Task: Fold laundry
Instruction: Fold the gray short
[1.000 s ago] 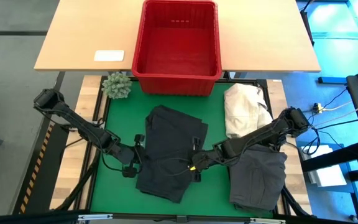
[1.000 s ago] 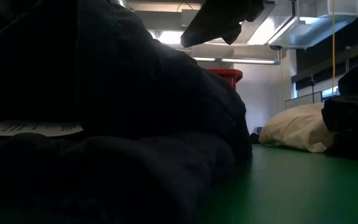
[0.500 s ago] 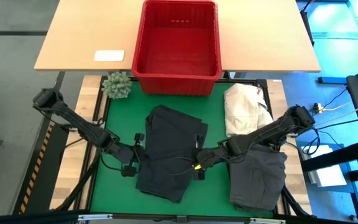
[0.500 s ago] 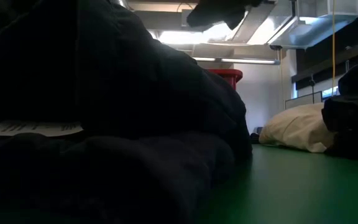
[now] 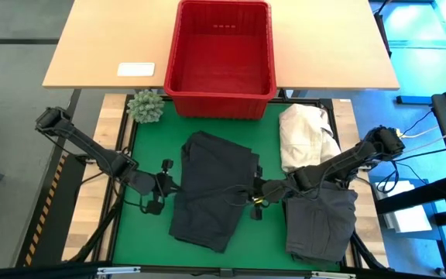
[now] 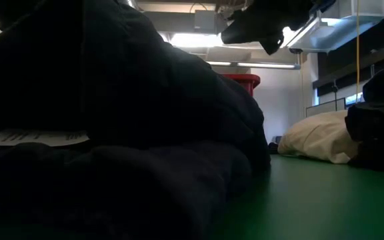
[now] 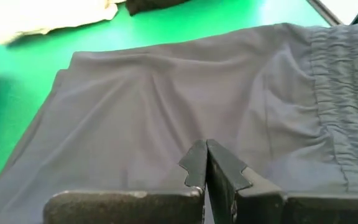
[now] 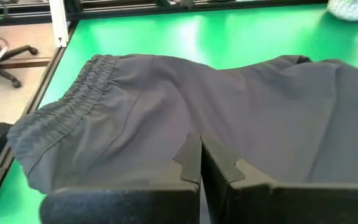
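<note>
Grippers left [image 5: 163,184], right [image 5: 255,198]: fingers together, empty, flanking dark garment [image 5: 211,190]

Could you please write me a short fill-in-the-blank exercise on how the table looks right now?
1. The basket at the far edge is coloured ____.
2. Both pincers, left and right, have their fingers ____.
3. The black garment lies ____ the two pincers.
4. The cream-white cloth heap lies on the table's ____ side.

Missing words: red; shut; between; right
</note>
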### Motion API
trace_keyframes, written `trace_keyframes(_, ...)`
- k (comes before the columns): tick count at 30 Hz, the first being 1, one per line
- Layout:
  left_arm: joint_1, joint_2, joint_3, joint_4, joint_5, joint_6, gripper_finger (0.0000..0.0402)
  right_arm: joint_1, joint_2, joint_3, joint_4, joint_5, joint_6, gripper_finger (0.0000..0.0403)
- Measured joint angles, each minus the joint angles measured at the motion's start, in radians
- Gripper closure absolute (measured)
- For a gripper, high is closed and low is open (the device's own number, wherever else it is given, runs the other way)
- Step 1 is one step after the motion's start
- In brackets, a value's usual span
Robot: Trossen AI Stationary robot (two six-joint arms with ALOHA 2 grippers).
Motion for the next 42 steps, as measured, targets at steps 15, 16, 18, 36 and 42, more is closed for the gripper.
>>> trace_keyframes(15, -0.004, -0.095, -0.129, 0.054, -0.023, -0.039, 0.0401, 0.0, 0.0, -0.014, 0.033, -0.04, -0.077, 0.04)
trace_keyframes(16, -0.005, -0.117, -0.15, 0.077, -0.023, -0.042, 0.0401, 0.0, 0.0, -0.014, 0.036, -0.04, -0.076, 0.04)
trace_keyframes(18, -0.005, -0.163, -0.184, 0.114, -0.024, -0.046, 0.0401, 0.0, 0.0, -0.014, 0.037, -0.04, -0.062, 0.04)
trace_keyframes(36, -0.005, -0.271, -0.216, 0.149, -0.031, -0.053, 0.0401, -0.001, 0.0, -0.014, 0.042, -0.04, -0.084, 0.04)
trace_keyframes(42, -0.005, -0.271, -0.216, 0.149, -0.032, -0.054, 0.0401, -0.001, 0.0, -0.014, 0.043, -0.04, -0.084, 0.04)
